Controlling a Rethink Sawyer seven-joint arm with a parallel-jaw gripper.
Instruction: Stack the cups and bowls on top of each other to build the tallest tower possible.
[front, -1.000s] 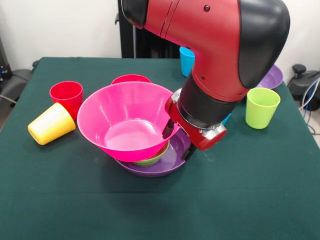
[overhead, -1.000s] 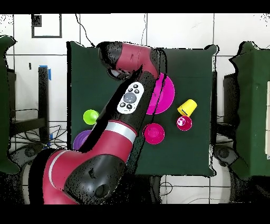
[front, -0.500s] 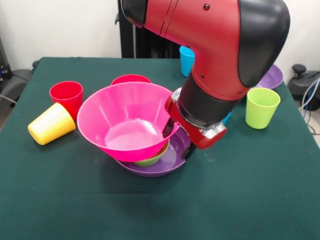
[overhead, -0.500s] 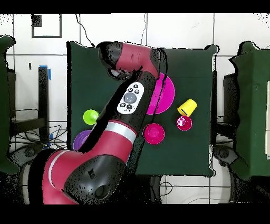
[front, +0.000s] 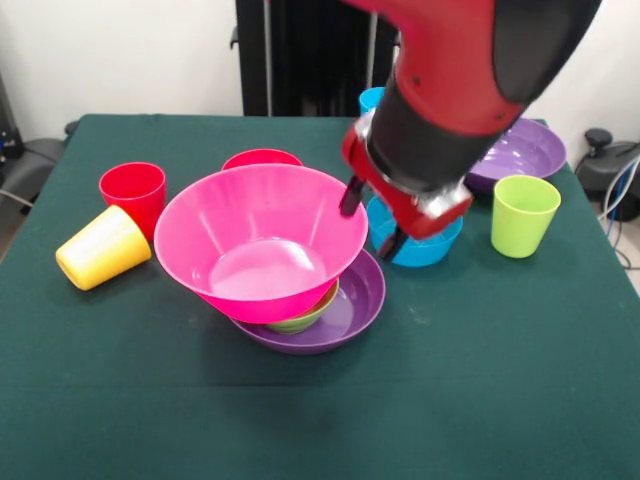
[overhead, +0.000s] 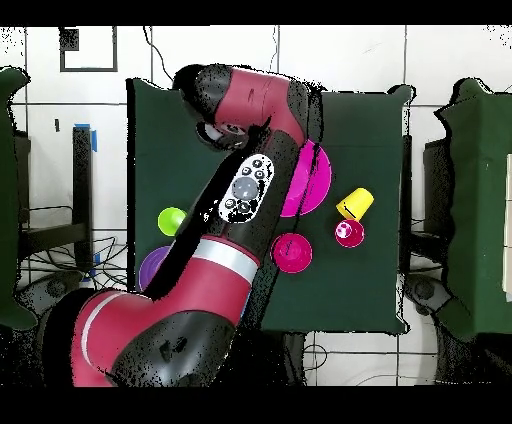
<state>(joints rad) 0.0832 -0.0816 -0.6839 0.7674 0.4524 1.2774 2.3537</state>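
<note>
The large pink bowl (front: 258, 240) rests tilted on the small green bowl (front: 306, 318), which sits in a shallow purple bowl (front: 352, 300); this pile is the tower at the table's middle. My gripper (front: 369, 227) hangs just right of the pink bowl's rim, a little above it, open and empty. The blue bowl (front: 417, 243) lies right behind the gripper. The overhead view shows the pink bowl (overhead: 312, 182) partly under my arm.
A red cup (front: 133, 190) stands at the left and a yellow cup (front: 100, 248) lies on its side beside it. A small red bowl (front: 262, 158) sits behind the pink one. A lime green cup (front: 524, 213), a second purple bowl (front: 520, 150) and a blue cup (front: 371, 108) are at the right and far side.
My gripper has let go of the pink bowl's rim and risen up and away from it. The pink bowl stays on the pile. The blue bowl now shows.
</note>
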